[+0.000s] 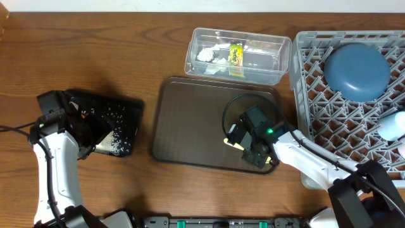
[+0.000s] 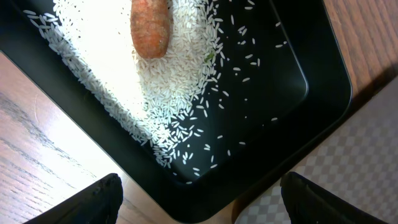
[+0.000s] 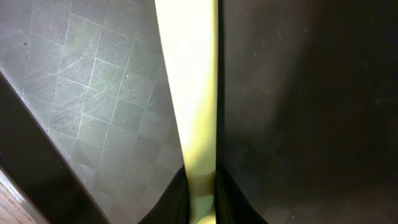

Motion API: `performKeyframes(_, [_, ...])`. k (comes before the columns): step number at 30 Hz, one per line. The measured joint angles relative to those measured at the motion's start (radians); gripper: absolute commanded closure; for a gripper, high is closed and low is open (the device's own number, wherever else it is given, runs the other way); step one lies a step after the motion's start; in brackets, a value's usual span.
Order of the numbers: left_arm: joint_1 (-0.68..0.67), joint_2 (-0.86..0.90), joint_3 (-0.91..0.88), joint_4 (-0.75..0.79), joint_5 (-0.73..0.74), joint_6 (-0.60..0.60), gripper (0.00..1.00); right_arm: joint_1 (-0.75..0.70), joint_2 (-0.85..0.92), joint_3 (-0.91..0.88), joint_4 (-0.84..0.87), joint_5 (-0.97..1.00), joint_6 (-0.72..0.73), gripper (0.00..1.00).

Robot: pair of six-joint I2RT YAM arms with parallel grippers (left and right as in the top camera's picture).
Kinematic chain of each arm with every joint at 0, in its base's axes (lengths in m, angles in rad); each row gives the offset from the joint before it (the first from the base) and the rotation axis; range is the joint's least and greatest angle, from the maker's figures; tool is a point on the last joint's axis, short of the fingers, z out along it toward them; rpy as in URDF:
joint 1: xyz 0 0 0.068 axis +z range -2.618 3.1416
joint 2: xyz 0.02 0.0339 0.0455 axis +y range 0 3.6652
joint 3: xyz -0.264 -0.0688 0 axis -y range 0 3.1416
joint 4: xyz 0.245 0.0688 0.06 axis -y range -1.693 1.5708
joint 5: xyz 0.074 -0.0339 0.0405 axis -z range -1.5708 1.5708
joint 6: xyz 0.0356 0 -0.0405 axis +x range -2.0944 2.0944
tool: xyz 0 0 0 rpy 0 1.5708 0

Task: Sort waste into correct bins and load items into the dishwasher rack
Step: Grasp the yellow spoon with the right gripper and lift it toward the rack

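Observation:
My right gripper (image 1: 240, 140) is low over the flat brown serving tray (image 1: 190, 126), shut on the cream spoon (image 1: 231, 143). The right wrist view shows the spoon's handle (image 3: 189, 93) pinched between both fingers of this gripper (image 3: 202, 199). My left gripper (image 2: 202, 208) hangs open over a corner of the black tray (image 2: 280, 93), with nothing between its fingers. That tray (image 1: 130, 107) holds white rice (image 2: 112, 62) and the orange carrot piece (image 2: 151, 28). The clear tub (image 1: 278, 63) holds crumpled paper (image 1: 207, 54) and the yellow-green wrapper (image 1: 236, 53). The grey rack (image 1: 316, 95) carries a blue round dish (image 1: 356, 69).
A pale cup-like item (image 1: 395, 125) sits at the rack's right edge. The right arm reaches from the lower right across the rack's front left corner. A black cable (image 1: 231, 107) loops over the brown tray. Bare wood (image 1: 95, 50) lies left of the tub.

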Motion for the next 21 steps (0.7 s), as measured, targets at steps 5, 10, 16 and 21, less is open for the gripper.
performKeyframes(5, [0.0, 0.0, 0.0, 0.0, 0.0, 0.0, 0.16, 0.0, 0.0, 0.0, 0.001, 0.0, 0.002, 0.84])
performKeyframes(10, [0.0, 0.0, 0.0, 0.0, 0.0, 0.0, 0.16, 0.0, 0.0, 0.0, 0.002, -0.003, -0.002, 0.92])
performKeyframes(16, [0.0, 0.0, 0.0, 0.0, 0.0, 0.0, 0.16, 0.0, -0.002, 0.0, 0.006, -0.003, 0.001, 0.99])
performKeyframes(21, [0.0, 0.0, 0.0, 0.0, 0.0, 0.0, 0.16, 0.0, 0.0, 0.009, 0.003, -0.004, 0.001, 0.99])
